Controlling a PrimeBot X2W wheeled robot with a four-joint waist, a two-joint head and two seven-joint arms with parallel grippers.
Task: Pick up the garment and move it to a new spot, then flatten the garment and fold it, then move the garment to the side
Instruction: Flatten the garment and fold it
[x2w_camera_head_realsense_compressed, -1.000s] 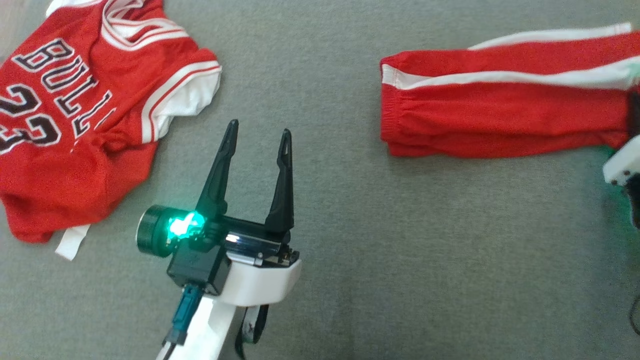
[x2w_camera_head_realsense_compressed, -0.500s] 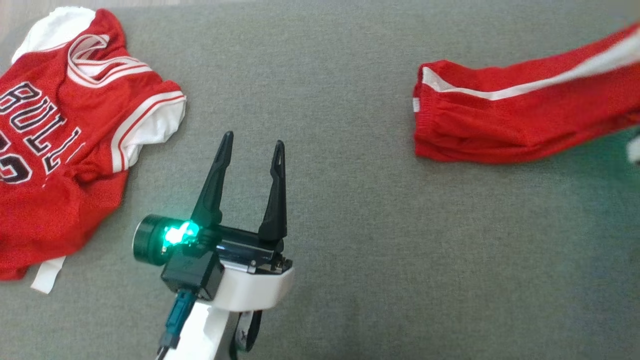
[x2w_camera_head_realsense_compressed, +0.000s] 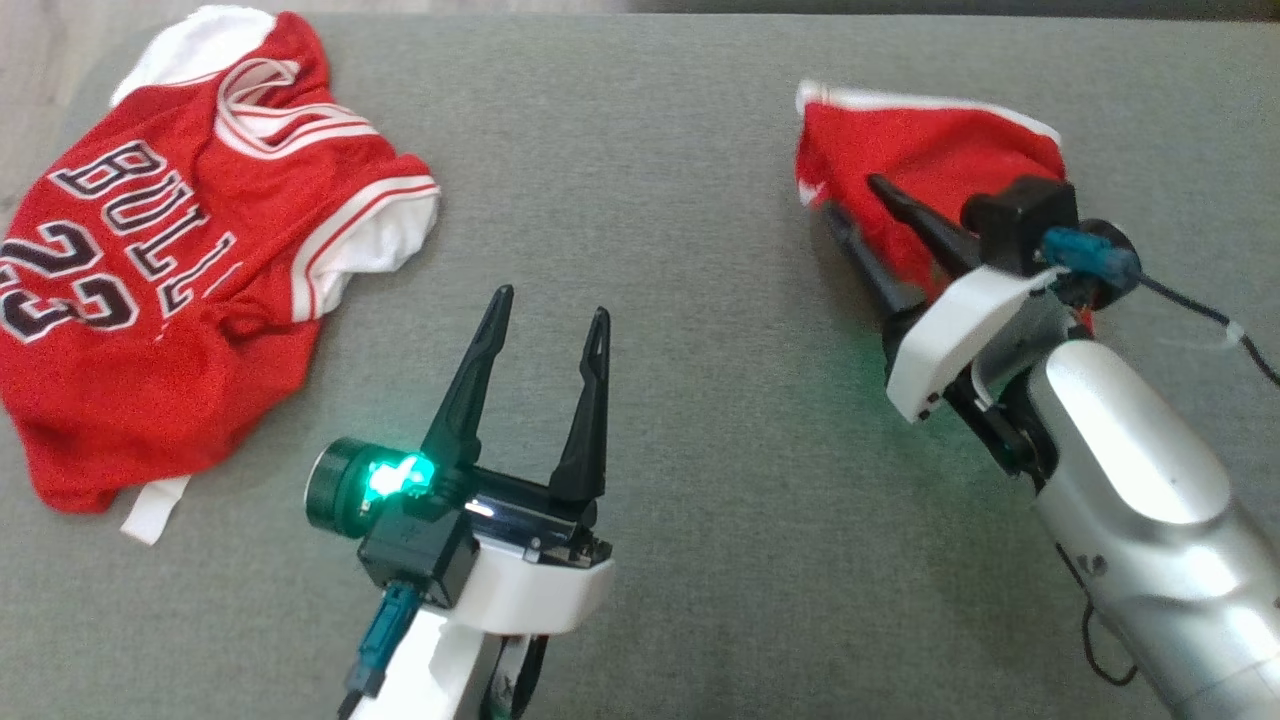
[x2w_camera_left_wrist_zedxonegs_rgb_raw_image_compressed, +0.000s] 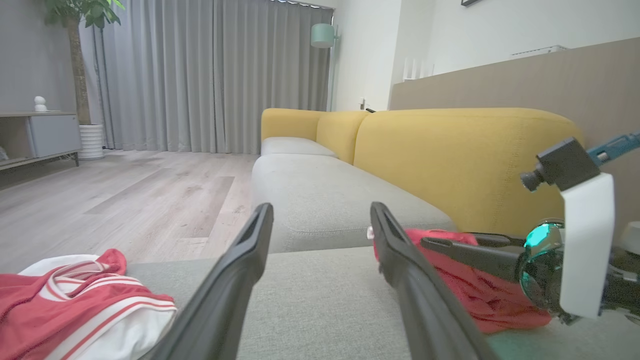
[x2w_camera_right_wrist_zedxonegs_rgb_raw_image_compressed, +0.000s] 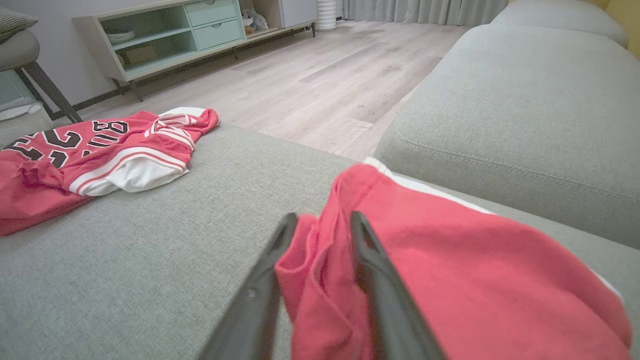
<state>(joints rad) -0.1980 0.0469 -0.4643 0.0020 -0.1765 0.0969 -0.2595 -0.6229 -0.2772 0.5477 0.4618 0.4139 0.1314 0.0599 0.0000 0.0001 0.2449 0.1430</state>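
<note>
A red basketball jersey (x2w_camera_head_realsense_compressed: 170, 300) lies crumpled at the far left of a grey sofa cushion (x2w_camera_head_realsense_compressed: 700, 420). Its white collar end is close to the cushion's far left corner, where wooden floor (x2w_camera_head_realsense_compressed: 30, 50) begins. It has shifted slightly in the head view over the last second, which looks like the camera moving, not the jersey.

In the middle, the left gripper (x2w_camera_head_realsense_compressed: 551, 302) hangs over bare cushion. Its two fingers are spread apart with nothing between them, much as a second ago.

The real change is on the right. A second ago the red trousers (x2w_camera_head_realsense_compressed: 930, 150) lay stretched out long and flat, running off the right side. Now they are folded over into a short bundle near the cushion's far edge, and the right arm has swung in over them. The right gripper (x2w_camera_right_wrist_zedxonegs_rgb_raw_image_compressed: 322, 220) has its fingers spread around a fold of the red cloth, as its wrist camera shows clearly. This reads as the pick-up under way: the trousers are not gripped right now, and most of the cloth seems to rest on the cushion.

The widest free space for moving is the bare grey stretch between jersey and trousers and nearer the robot. Beyond the trousers, a seam leads to a second cushion (x2w_camera_right_wrist_zedxonegs_rgb_raw_image_compressed: 500, 100). In the left wrist view, a yellow backrest (x2w_camera_left_wrist_zedxonegs_rgb_raw_image_compressed: 450, 160) stands to the right.
</note>
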